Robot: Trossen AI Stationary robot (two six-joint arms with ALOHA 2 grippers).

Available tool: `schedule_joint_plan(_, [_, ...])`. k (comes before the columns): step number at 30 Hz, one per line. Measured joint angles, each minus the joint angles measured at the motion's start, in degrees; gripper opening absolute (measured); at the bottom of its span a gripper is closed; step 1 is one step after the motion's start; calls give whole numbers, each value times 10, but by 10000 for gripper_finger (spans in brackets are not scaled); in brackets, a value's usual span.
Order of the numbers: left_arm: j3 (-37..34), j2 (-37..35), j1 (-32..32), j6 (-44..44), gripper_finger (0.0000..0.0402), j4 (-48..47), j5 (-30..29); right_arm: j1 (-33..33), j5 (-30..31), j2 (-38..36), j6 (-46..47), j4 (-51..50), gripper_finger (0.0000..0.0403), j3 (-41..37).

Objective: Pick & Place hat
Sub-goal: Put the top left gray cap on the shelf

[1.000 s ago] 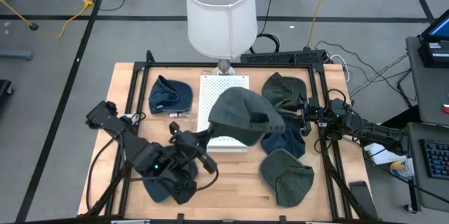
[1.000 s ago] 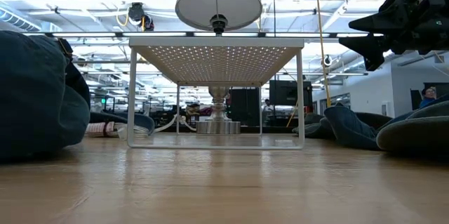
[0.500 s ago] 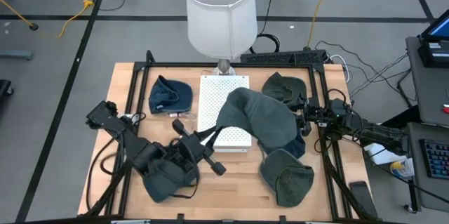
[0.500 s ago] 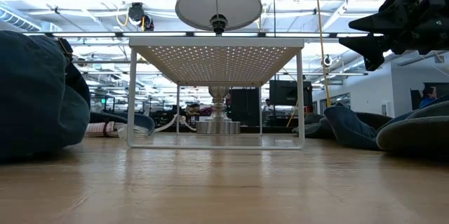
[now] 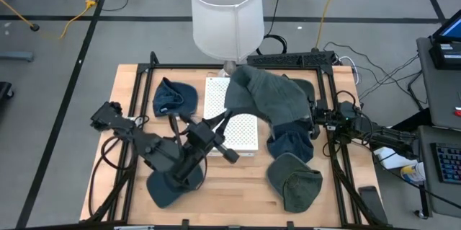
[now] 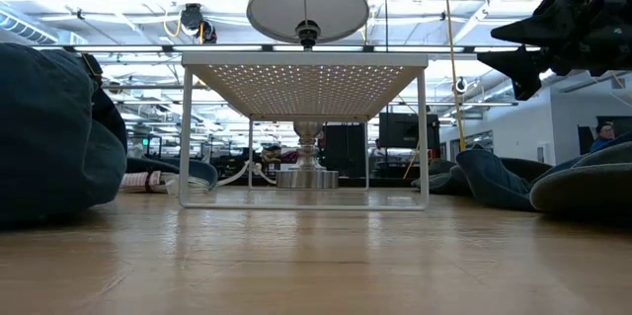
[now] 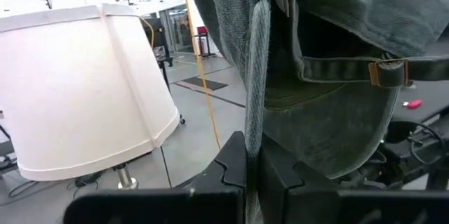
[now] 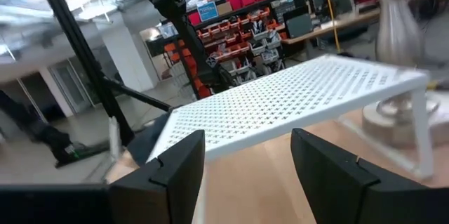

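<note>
A grey-green hat (image 5: pixel 270 96) hangs in the air over the far right part of the white perforated stand (image 5: pixel 238 133), close to the lamp's base. My left gripper (image 5: pixel 226 117) is shut on it. The left wrist view shows the hat (image 7: pixel 330 55) from close up, with its back strap and buckle (image 7: pixel 382 74). My right gripper (image 5: pixel 311 120) waits open at the table's right edge, level and pointing at the stand (image 8: pixel 295 104), with nothing between its fingers. In the low view it shows at the top right (image 6: pixel 506 53). My left gripper pinches an edge of the hat (image 7: pixel 255 122) between its two fingers; the cloth runs as a narrow folded strip out of the shut fingers (image 7: pixel 280 175). The fingers lie level and come from the table's near left. The hat is lifted clear of the stand and spreads beyond the fingers.
A lamp with a white shade (image 5: pixel 225 14) stands at the far edge behind the stand. More hats lie around: a blue one far left (image 5: pixel 174 98), a dark one near left (image 5: pixel 167 188), a green one near right (image 5: pixel 295 179), a blue one (image 5: pixel 289 146) beside the stand.
My left gripper has risen and gone toward the far edge and the lamp, rolling its wrist. The hat it holds has swung with it from above the stand's right side to above its far right corner, turning over on the way. It stays clear of the stand.
</note>
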Motion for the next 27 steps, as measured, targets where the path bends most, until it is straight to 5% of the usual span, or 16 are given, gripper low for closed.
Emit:
schedule_joint_plan(6, [0, 0, 11, -12, 9, 2, 0, 0, 1, 0, 77, 0, 208, 0])
schedule_joint_plan(15, [0, 0, 16, -20, 9, 3, 0, 0, 1, 0, 56, 0, 208, 0])
schedule_joint_plan(19, [0, 0, 15, -21, 9, 3, 0, 0, 47, 0, 41, -6, 208, 0])
schedule_joint_plan(27, [0, 0, 13, -18, 10, 3, 0, 0, 26, 0, 74, 3, 216, 7])
